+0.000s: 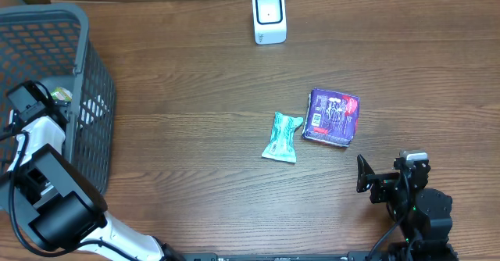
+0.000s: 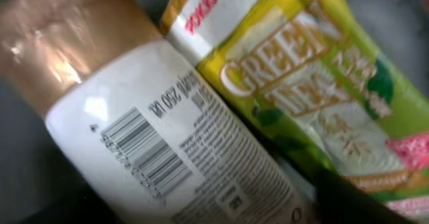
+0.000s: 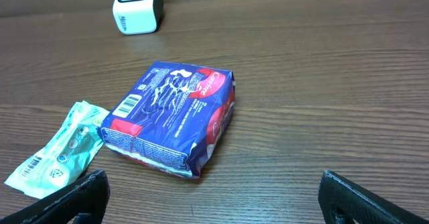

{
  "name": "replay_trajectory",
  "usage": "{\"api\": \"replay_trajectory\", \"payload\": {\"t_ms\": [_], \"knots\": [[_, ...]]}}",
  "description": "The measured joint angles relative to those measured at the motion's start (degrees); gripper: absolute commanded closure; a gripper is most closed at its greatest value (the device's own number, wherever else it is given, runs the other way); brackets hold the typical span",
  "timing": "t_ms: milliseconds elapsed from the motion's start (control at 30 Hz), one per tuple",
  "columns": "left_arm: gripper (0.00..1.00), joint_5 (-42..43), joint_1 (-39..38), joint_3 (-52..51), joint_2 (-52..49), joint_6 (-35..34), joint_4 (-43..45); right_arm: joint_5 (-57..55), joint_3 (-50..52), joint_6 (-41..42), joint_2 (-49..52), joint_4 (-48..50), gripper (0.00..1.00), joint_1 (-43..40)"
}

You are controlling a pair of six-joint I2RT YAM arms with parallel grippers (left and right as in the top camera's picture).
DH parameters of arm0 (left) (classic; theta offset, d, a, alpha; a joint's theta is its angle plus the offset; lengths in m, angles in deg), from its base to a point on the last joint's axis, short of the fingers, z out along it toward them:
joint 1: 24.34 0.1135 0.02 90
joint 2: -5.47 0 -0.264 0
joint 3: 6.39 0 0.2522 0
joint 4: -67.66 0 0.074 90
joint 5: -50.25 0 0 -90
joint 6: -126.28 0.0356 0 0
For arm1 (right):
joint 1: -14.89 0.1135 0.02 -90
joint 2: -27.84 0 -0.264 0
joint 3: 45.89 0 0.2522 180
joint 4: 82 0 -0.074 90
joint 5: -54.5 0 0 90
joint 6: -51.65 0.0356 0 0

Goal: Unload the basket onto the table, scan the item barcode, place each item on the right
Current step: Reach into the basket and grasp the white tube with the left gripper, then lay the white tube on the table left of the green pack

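My left gripper (image 1: 35,97) reaches down into the grey basket (image 1: 92,66) at the far left. Its wrist view is filled by a bottle (image 2: 154,137) with a white label, a barcode (image 2: 144,153) and a brown top. Beside the bottle lies a green tea packet (image 2: 315,83). Dark shapes sit at both lower corners with the bottle between them, and I cannot tell whether they grip it. The white scanner (image 1: 269,16) stands at the back of the table. My right gripper (image 3: 214,204) hovers open near the front edge, with nothing between its fingers.
A blue and purple packet (image 1: 332,116) (image 3: 171,113) lies on the wooden table just ahead of my right gripper. A teal packet (image 1: 281,136) (image 3: 60,150) lies to its left. The scanner (image 3: 137,8) shows at the top of the right wrist view.
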Motion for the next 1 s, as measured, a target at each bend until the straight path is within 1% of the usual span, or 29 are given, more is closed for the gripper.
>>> {"api": "replay_trajectory", "payload": {"t_ms": [33, 67, 100, 133, 200, 400, 500, 600, 633, 733, 833, 900, 933, 1000], "knots": [[0.46, -0.13, 0.0, 0.0, -0.28, -0.2, 0.57, 0.0, 0.0, 0.0, 0.0, 0.02, 0.0, 0.0], [0.61, -0.15, -0.02, 0.02, -0.72, -0.39, 1.03, 0.0, 0.0, 0.0, 0.0, 0.02, 0.0, 0.0], [0.87, -0.2, -0.02, 0.07, -1.05, -0.13, 1.22, 0.02, 0.0, 0.02, 0.0, 0.0, 0.0, 0.0], [0.96, -0.79, -0.02, 0.22, -1.53, -0.17, 1.05, 0.0, 0.0, 0.02, 0.0, 0.02, 0.0, -0.02], [0.96, -0.98, -0.02, 0.57, -1.7, -0.2, 0.63, 0.0, 0.0, 0.0, 0.0, 0.0, 0.0, 0.0], [0.96, 0.87, 0.0, 1.79, -1.53, 3.78, -0.26, 0.0, 0.0, 0.02, 0.0, -0.02, 0.0, 0.0], [0.96, 4.87, 0.02, 1.4, 0.85, 9.57, -2.82, 0.02, 0.0, 0.02, 0.0, 0.0, 0.0, 0.0], [0.96, 6.8, 0.11, 1.4, 4.46, 13.6, -4.33, 0.02, 0.0, 0.0, 0.0, 0.02, 0.0, 0.0], [0.96, 7.5, 0.11, 1.4, 6.84, 14.97, -5.03, 0.0, 0.0, 0.02, 0.0, 0.0, 0.0, 0.0], [0.96, 10.05, -0.02, 2.27, 18.6, 19.21, -5.92, 0.02, 0.0, 0.04, 0.0, -0.02, 0.0, 0.0], [0.96, 12.83, -0.02, 4.66, 29.55, 22.93, -5.01, 0.0, 0.0, 0.02, 0.0, 0.0, 0.0, 0.0], [0.96, 17.57, 0.0, 6.38, 36.41, 26.05, -4.09, 0.0, 0.0, 0.02, 0.0, 0.02, 0.0, 0.0], [0.96, 21.62, -0.24, 7.32, 38.97, 27.78, -4.11, 0.0, -0.02, 0.02, 0.0, 0.0, 0.0, 0.0], [0.96, 29.2, -2.29, 8.41, 40.57, 31.04, -3.93, 0.02, 0.0, 0.02, 0.0, 0.0, 0.0, 0.0]]}}
